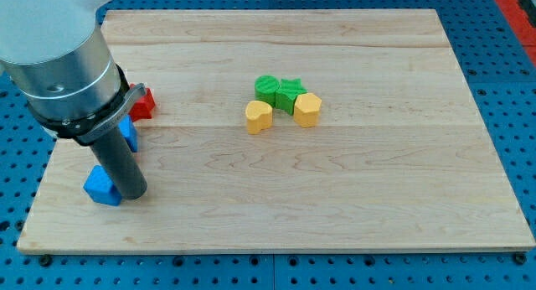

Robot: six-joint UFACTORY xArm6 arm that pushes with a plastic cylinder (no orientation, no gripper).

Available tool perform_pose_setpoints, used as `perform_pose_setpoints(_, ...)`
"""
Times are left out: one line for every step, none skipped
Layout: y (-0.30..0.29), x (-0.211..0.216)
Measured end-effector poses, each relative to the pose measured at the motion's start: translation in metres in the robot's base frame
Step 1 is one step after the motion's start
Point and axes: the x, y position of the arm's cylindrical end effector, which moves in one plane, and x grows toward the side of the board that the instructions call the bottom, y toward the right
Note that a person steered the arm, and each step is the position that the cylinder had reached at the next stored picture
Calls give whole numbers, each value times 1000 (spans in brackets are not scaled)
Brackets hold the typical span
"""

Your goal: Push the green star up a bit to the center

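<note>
Our tip [131, 194] sits at lower left of the frame, touching a blue block [102, 187], well apart from the green star [290, 95] right of center, wedged among a green block [267, 87] and two yellow blocks [259, 116] [307, 110]. No jaws, just a rod. Approach step: next we likely travel right, get below the star, push up.

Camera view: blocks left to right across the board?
Blue block at the rod's base → red block → yellow block → green block → green star → yellow hexagon-like block. A second blue block by the rod overlaps, so it is left out. My tip is visible.
</note>
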Motion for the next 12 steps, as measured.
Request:
perform_pose_setpoints(29, 0)
perform_pose_setpoints(58, 0)
perform_pose_setpoints(73, 0)
perform_pose_setpoints(76, 0)
perform_pose_setpoints(76, 0)
perform_pose_setpoints(76, 0)
perform_pose_setpoints(79, 0)
perform_pose_setpoints(125, -21)
perform_pose_setpoints(138, -52)
perform_pose_setpoints(163, -77)
perform_pose_setpoints(186, -101)
perform_pose_setpoints(210, -129)
